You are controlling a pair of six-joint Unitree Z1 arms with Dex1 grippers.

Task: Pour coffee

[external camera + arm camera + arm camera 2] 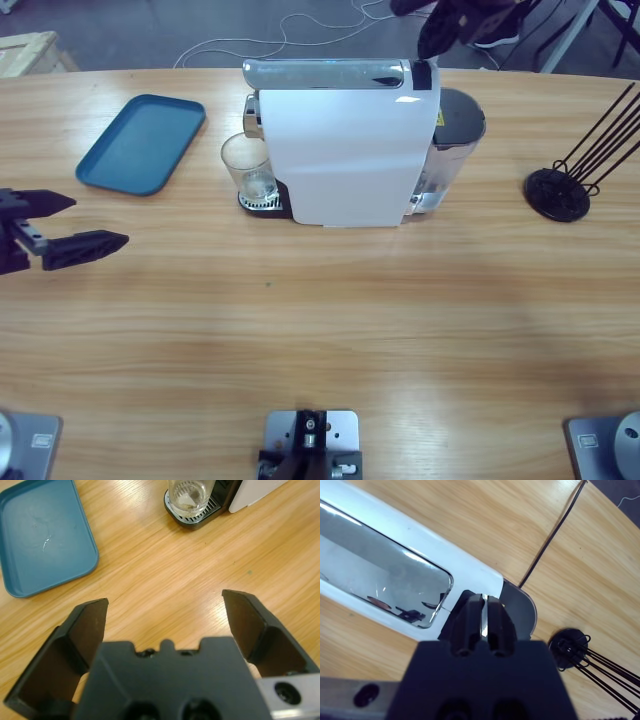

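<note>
While the glass [247, 168] under the coffee machine [345, 150] looks empty, brewing remains. Right gripper [481, 611], jaws closed, presses the machine's top; left gripper [62, 225] waits open beside it.

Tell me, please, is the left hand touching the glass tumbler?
Apart. The high view shows the left hand open over bare table, well clear of the tumbler on the coffee machine's drip tray.

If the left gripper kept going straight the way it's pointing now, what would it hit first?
Probably the glass tumbler on the coffee machine's drip tray. The left gripper, jaws open, points across bare table towards it. The blue tray lies off to one side. Height is unclear, so it might meet the table first.
</note>
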